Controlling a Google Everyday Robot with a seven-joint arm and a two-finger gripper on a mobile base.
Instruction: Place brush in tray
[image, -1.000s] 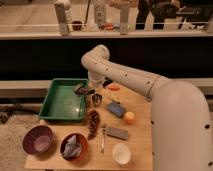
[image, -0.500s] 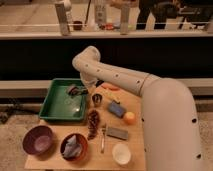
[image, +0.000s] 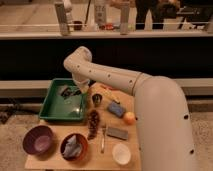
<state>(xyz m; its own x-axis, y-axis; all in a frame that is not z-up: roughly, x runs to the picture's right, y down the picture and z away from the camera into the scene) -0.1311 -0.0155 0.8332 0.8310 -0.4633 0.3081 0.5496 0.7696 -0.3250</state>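
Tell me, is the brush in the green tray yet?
Nearly. Done: the brush is over the tray, at the tool, which hangs above the tray's far end. In hand: setting it down; I cannot tell whether it already rests on the tray floor. Left: releasing it if held, and lifting the arm away.

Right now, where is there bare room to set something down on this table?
The green tray is bare in its front half; the gripper hangs over its back half. On the table, a small patch is open at the front edge between the orange-red bowl and the white cup. The middle is crowded: pinecone, fork, grey block, orange.
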